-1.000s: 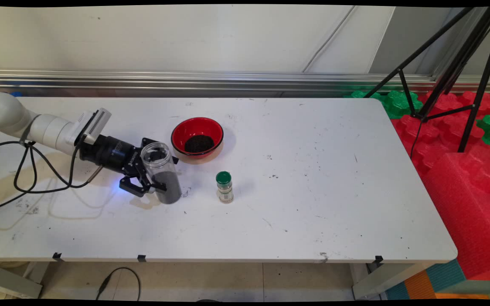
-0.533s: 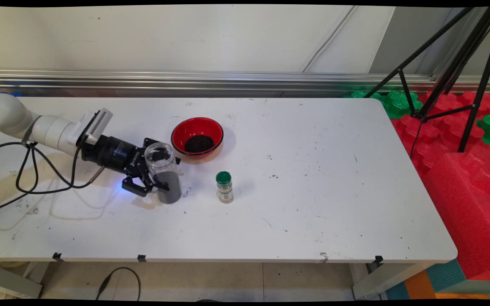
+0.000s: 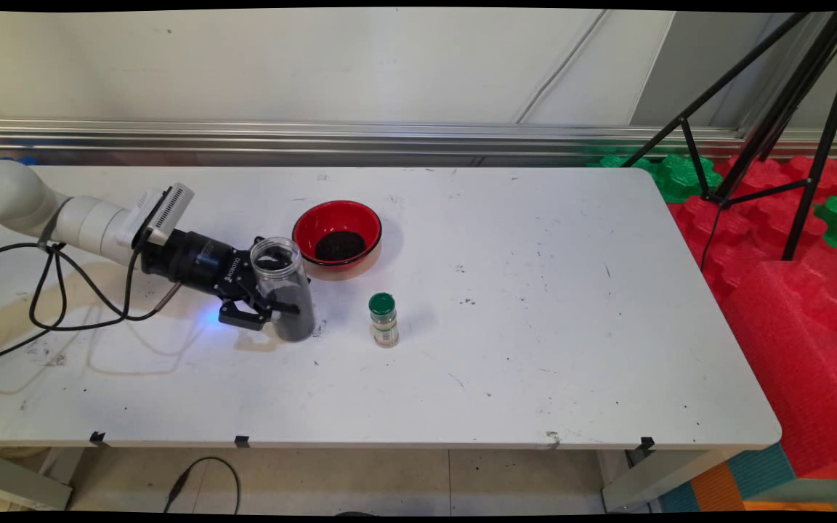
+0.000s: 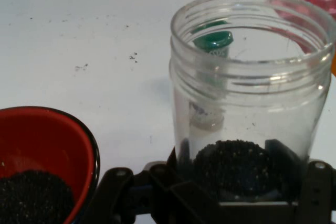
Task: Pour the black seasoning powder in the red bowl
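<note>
My black gripper (image 3: 277,309) is shut on a clear plastic jar (image 3: 284,289) with no lid, holding it by its lower body. Dark granules fill most of the jar (image 4: 247,103). It stands nearly upright, its base at or just above the white table (image 3: 520,341). Just behind and to the right sits a red bowl (image 3: 337,232) with a heap of the same dark granules; the bowl (image 4: 42,150) shows at lower left in the hand view. A small spice bottle (image 3: 383,319) with a green cap stands to the jar's right, also seen through the jar's wall.
Black cables (image 3: 48,290) hang from the arm over the table's left part. A black tripod (image 3: 782,123) stands past the table's right end among red and green foam blocks (image 3: 789,240).
The gripper has carried the jar a little to the right and toward the bowl, and the jar has come more upright. Bowl and spice bottle have stayed put.
</note>
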Action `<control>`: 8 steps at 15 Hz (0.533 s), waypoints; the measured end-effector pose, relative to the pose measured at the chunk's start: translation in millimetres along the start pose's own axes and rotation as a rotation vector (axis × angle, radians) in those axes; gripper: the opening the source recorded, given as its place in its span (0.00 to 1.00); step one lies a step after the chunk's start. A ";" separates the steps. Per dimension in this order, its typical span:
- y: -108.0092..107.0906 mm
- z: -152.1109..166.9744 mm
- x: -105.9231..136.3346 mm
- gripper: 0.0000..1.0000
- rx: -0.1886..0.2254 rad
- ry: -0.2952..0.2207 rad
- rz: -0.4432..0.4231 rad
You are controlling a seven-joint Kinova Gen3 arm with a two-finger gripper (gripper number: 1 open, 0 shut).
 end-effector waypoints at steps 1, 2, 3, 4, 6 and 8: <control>-0.2 0.1 0.2 0.00 0.001 0.001 -0.001; -0.7 0.3 0.8 0.00 0.003 0.003 -0.002; -1.2 0.2 1.7 0.00 0.006 0.005 -0.004; -1.6 -0.2 2.7 0.00 0.010 0.007 -0.005; -3.1 -1.1 5.6 0.00 0.016 0.013 -0.006; -4.3 -2.3 9.4 0.00 0.021 0.021 -0.007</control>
